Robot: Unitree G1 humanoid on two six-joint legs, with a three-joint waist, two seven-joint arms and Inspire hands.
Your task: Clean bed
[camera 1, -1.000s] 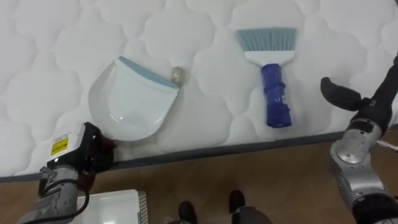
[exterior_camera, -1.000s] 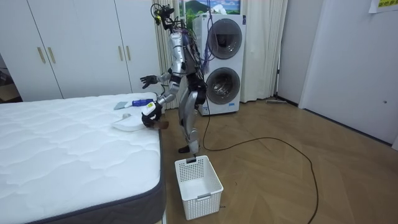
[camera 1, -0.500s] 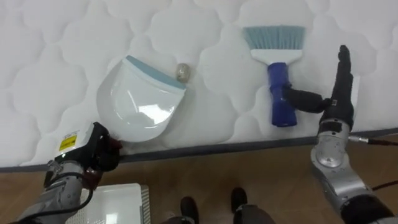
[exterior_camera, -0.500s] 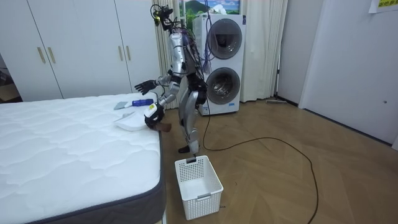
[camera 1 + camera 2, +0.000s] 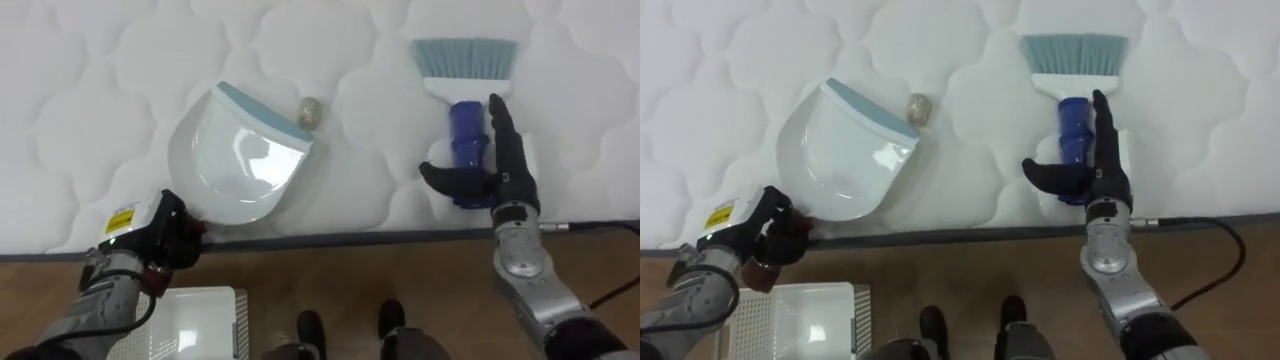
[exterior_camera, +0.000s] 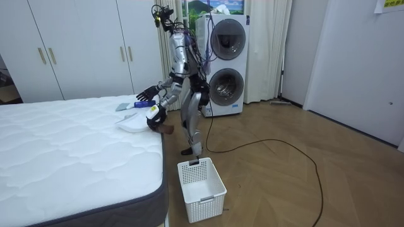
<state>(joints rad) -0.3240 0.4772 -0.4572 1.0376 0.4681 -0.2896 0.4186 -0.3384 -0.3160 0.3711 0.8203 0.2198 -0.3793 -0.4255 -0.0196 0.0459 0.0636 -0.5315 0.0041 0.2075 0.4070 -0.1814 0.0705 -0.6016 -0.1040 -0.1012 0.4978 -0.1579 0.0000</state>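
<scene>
A white dustpan (image 5: pixel 238 165) with a blue lip lies on the mattress (image 5: pixel 90 90) near its edge. My left hand (image 5: pixel 160 238) is shut on the dustpan's dark handle, just off the bed's edge. A small crumpled beige scrap (image 5: pixel 310 111) rests right at the pan's lip. To the right lies a brush (image 5: pixel 465 88) with pale blue bristles and a blue handle. My right hand (image 5: pixel 508 178) is open, its straight fingers alongside and over the handle and its thumb stretched out across the handle's lower end. In the room view I stand bent at the bed's side.
A white plastic basket (image 6: pixel 201 180) stands on the wooden floor by my feet, and also shows as the basket (image 5: pixel 195 320) at lower left. The mattress's dark edge band (image 5: pixel 350 238) runs across below the tools. A stacked washer and dryer (image 6: pixel 224 63) stand behind me.
My right hand has swung in from the right onto the brush handle, fingers straight. The left hand has kept its hold on the dustpan handle. The camera has shifted slightly.
</scene>
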